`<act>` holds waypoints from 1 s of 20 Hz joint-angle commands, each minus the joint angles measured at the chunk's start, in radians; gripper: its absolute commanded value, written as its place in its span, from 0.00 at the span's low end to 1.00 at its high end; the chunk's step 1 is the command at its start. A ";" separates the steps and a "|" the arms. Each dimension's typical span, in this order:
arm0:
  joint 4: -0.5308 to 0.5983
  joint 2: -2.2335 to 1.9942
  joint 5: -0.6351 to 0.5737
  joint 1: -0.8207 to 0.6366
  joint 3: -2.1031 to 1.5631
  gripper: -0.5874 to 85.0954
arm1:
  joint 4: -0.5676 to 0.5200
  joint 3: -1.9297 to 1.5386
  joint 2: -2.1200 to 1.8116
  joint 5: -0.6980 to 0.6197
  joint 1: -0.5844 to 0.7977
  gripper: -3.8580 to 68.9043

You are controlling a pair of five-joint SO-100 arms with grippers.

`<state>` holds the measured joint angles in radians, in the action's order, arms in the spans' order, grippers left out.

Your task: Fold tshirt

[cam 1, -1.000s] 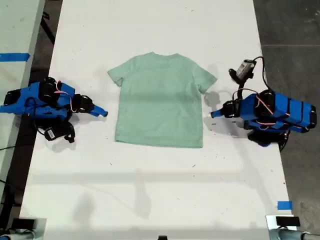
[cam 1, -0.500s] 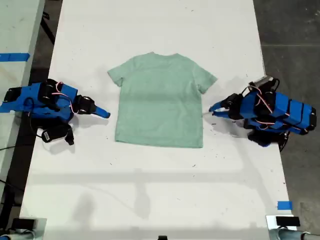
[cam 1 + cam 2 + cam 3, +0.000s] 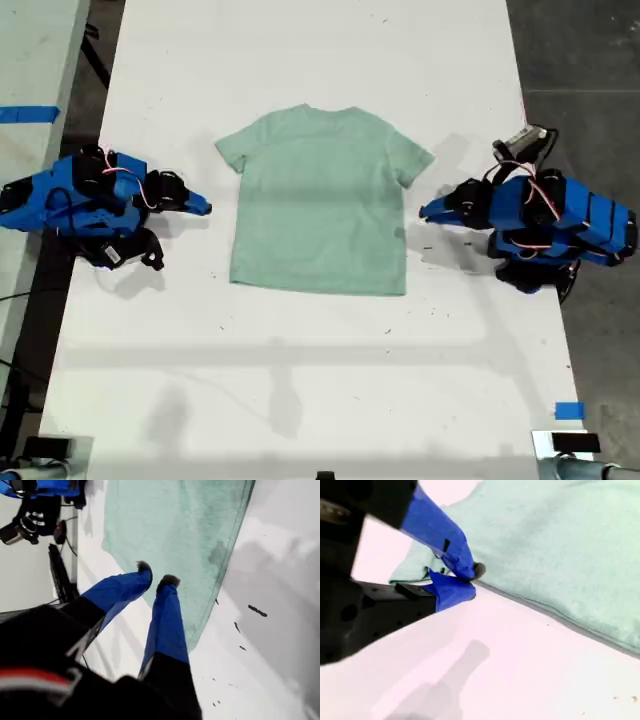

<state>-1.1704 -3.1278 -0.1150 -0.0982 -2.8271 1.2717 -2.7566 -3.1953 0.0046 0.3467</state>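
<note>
The pale mint-green tshirt (image 3: pixel 320 200) lies flat and spread out in the middle of the white table (image 3: pixel 300 380), collar toward the far edge. My first gripper (image 3: pixel 424 212) is the blue one at the exterior view's right. It sits just off the shirt's side edge, open by a narrow gap with nothing between its fingertips (image 3: pixel 169 581). In the first wrist view the tshirt (image 3: pixel 180 530) fills the area beyond my first gripper (image 3: pixel 156 575). My second gripper (image 3: pixel 205 208), at the exterior view's left, is shut and empty. It hovers close by the tshirt (image 3: pixel 560 545) near a sleeve, as my second gripper (image 3: pixel 471 579) shows in its wrist view.
A few small black marks (image 3: pixel 257 611) dot the table near the shirt's hem. A blue tape piece (image 3: pixel 568 410) lies at the exterior view's lower right. Another table with blue tape (image 3: pixel 28 113) stands at the exterior view's left; dark floor lies on the right.
Both grippers' tips have shifted a little toward the table's far edge. The arm at the exterior view's right has also turned at the wrist. The tshirt has not moved.
</note>
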 commanded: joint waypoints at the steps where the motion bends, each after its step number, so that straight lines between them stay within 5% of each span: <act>1: -0.051 0.373 -0.066 -0.097 0.336 0.01 | 0.009 0.298 0.376 -0.121 0.061 0.14; 10: -0.388 1.040 -0.480 -0.574 1.075 0.01 | 0.213 0.807 0.900 -0.650 0.568 0.25; 16: -0.482 1.243 -0.584 -0.764 1.313 0.01 | 0.256 0.971 1.012 -0.811 0.716 0.33; 20: -0.465 1.285 -0.591 -0.784 1.296 0.08 | 0.158 0.888 1.035 -0.874 0.744 0.40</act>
<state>-1.6414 -1.8469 -0.6903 -0.8590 -1.5723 1.4972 -1.8653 -2.1598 -0.8330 1.0738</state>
